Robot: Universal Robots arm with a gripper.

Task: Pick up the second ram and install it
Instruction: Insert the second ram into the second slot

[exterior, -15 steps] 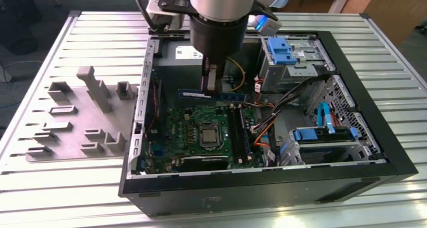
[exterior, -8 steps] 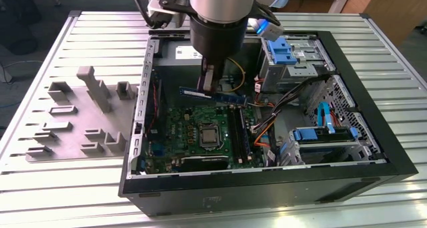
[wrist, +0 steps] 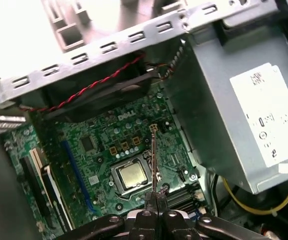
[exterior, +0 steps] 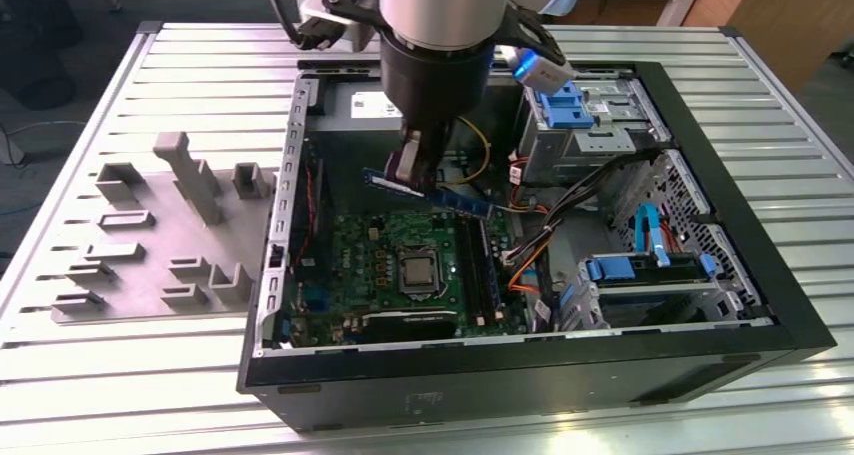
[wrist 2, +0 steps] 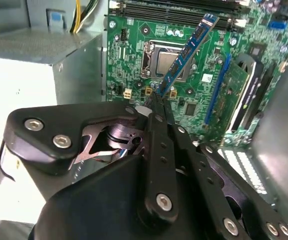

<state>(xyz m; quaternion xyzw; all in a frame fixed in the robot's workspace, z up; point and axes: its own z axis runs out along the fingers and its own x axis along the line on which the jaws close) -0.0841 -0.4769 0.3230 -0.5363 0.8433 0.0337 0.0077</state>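
Your gripper [wrist 2: 158,100] is clamped narrow near the middle of the second ram [wrist 2: 186,52]. You hold it tilted above the motherboard [wrist 2: 126,65], apparently clear of the slot rails [wrist 2: 183,7]. Beyond sits the power supply [wrist: 243,110] inside the open computer case [exterior: 507,385].

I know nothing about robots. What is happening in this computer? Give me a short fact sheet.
Setting: open computer case lying on a slatted table
Held item: the second ram, a blue-green stick
Grip: jaws shut near the middle of the stick
Position: raised over the green motherboard, not seated in a slot
Nearby inside: processor socket, grey power supply
Outside the case: grey holder block, on the exterior view's left
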